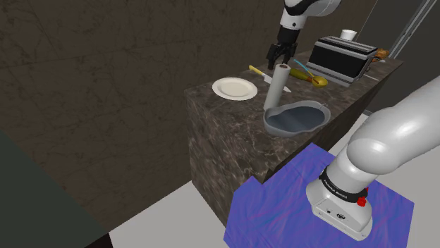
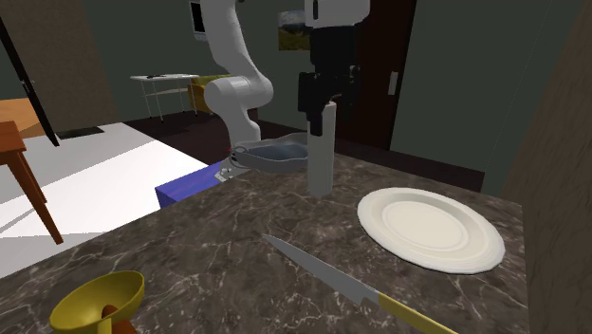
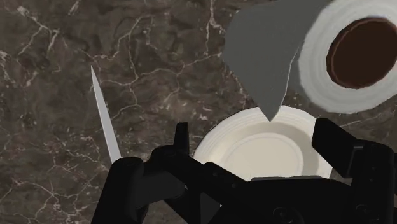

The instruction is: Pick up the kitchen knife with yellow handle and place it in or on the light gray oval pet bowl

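On the dark stone counter [image 1: 225,141], all the items of concern are laid out within the arm's reach.

1. Bowl [image 1: 276,127]: grey, oval, empty. It sits at the near edge in the shoulder view, closest to the stand.
2. Plate [image 2: 429,226]: white, empty. It lies to the left of the bowl in the shoulder view, just beside the knife.
3. Paper roll [image 2: 321,152]: upright, standing between the bowl and the knife.
4. Knife [image 2: 323,270]: lies flat on the counter beyond the roll in the shoulder view. Nothing is touching it. Its yellow handle [image 2: 417,316] points toward the far edge and its blade [image 3: 107,127] toward the roll.
5. Claw [image 2: 327,102]: hangs above the counter, close over the roll and plate. The fingers are spread and hold nothing. In the wrist view the blade lies off to one side of them.

Handling, as judged: the knife looks stiff, light and thin. The blade appears smooth and too flat to pinch safely. The handle is thicker and the better hold, taken across its width near the blade end for balance.

Clearance, as judged:
- There is bare stone on both sides of the knife for the fingers to come down.
- The handle lies toward the counter's far edge, so a nudge could push it off.
- The roll stands in the straight path to the bowl and would tip easily, so the carry should go over or around it.
- The knife may be longer than the bowl and end up resting on its rim.
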Robot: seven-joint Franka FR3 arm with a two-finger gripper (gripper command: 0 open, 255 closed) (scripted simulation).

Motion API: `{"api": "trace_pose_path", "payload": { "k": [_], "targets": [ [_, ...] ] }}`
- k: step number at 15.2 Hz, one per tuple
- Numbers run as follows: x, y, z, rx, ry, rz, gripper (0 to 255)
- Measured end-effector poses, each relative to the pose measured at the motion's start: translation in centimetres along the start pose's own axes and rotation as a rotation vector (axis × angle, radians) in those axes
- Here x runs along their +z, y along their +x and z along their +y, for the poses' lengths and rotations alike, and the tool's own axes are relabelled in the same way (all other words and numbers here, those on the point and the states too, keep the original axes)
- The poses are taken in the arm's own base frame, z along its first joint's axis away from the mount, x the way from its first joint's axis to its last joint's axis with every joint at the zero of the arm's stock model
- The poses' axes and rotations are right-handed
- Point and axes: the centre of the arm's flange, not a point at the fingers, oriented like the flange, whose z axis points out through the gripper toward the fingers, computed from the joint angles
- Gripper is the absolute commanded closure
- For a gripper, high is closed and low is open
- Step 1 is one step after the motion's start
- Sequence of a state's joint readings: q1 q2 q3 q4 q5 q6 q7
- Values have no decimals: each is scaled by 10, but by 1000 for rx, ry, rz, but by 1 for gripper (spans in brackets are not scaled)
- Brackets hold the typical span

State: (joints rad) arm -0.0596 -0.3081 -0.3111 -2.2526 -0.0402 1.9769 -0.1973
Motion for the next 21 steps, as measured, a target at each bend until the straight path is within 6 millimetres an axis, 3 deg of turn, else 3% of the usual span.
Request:
{"api": "trace_pose_path", "payload": {
  "k": [15,18,21],
  "targets": [
    [93,123,120,-59,-42,-9,0],
    [111,142,144,-71,-49,-11,0],
    [125,146,149,-74,-51,-11,0]
  ]
}}
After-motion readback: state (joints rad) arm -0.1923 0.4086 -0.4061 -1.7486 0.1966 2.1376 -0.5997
